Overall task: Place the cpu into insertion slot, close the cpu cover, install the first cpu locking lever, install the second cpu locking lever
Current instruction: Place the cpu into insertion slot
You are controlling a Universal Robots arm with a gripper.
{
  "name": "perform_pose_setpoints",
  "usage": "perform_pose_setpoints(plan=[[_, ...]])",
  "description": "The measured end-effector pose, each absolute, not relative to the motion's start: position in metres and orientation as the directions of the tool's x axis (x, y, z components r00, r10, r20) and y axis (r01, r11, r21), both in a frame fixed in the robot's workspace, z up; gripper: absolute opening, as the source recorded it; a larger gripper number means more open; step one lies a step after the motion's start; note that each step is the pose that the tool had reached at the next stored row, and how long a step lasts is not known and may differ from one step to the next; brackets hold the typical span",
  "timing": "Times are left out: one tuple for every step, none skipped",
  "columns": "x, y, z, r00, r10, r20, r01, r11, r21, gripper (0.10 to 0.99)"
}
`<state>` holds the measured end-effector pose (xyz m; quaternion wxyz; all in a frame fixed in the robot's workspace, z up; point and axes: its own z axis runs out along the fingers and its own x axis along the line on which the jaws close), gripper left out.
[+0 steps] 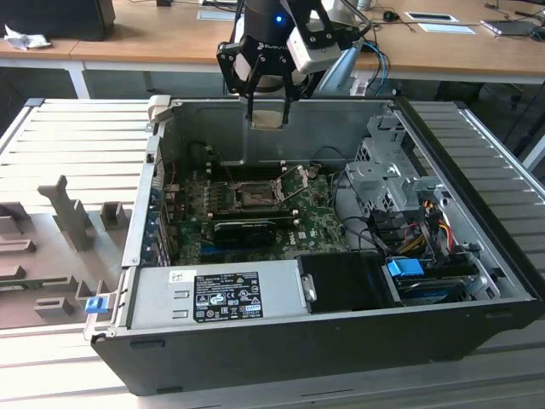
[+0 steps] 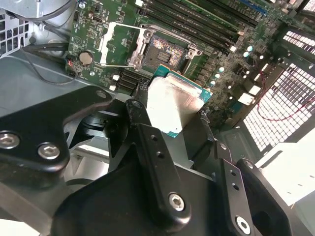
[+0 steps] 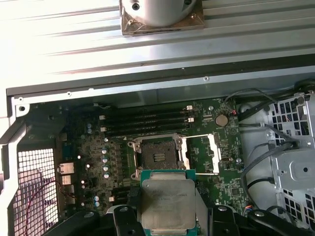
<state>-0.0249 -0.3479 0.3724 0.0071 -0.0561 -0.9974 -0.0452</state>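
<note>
1. In both wrist views the gripper (image 2: 172,120) is clamped on the cpu (image 2: 173,104). Its black fingers (image 2: 141,118) press against two opposite edges of the chip.
2. The cpu (image 3: 166,204) faces the cameras with its pale silvery top, a green edge showing around it. It hangs in the air above the insertion slot (image 3: 156,155), apart from it and touching nothing but the fingers.
3. In the exterior view the gripper (image 1: 268,109) stands at about the height of the computer case's (image 1: 477,256) upper rim, well above the insertion slot (image 1: 254,194).
4. The insertion slot (image 2: 165,49) lies uncovered, its dark contact field showing inside the silvery rim.
5. Just beside the insertion slot the cpu cover (image 3: 217,155) is swung open, and green board shows through its square cut-out.
6. A round coin battery (image 3: 222,119) sits near the cover, on the side away from the insertion slot.
7. Beyond the insertion slot run the long black memory slots (image 3: 142,120), side by side.
8. Farther still from the insertion slot, behind the case, stands a wooden desk (image 1: 128,38).
</note>
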Motion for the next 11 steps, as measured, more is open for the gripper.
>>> perform_pose_setpoints(plan=[[-0.0249, -0.3479, 0.3724, -0.994, 0.112, 0.019, 0.113, 0.990, 0.089, 0.529], [-0.0249, -0.3479, 0.3724, -0.993, 0.113, 0.019, 0.114, 0.989, 0.089, 0.529], [-0.0249, -0.3479, 0.3724, -0.993, 0.114, 0.019, 0.115, 0.989, 0.089, 0.529], [-0.0249, -0.3479, 0.3724, -0.993, 0.114, 0.019, 0.116, 0.989, 0.089, 0.529], [-0.0249, -0.3479, 0.3724, -0.993, 0.115, 0.019, 0.117, 0.989, 0.089, 0.529], [-0.0249, -0.3479, 0.3724, -0.993, 0.117, 0.019, 0.118, 0.989, 0.089, 0.529], [-0.0249, -0.3479, 0.3724, -0.993, 0.118, 0.019, 0.119, 0.989, 0.089, 0.529], [-0.0249, -0.3479, 0.3724, -0.993, 0.119, 0.019, 0.120, 0.989, 0.089, 0.529], [-0.0249, -0.3479, 0.3724, -0.993, 0.120, 0.019, 0.122, 0.989, 0.089, 0.529], [-0.0249, -0.3479, 0.3724, -0.992, 0.122, 0.019, 0.123, 0.988, 0.089, 0.529], [-0.0249, -0.3479, 0.3724, -0.992, 0.124, 0.019, 0.125, 0.988, 0.089, 0.529]])
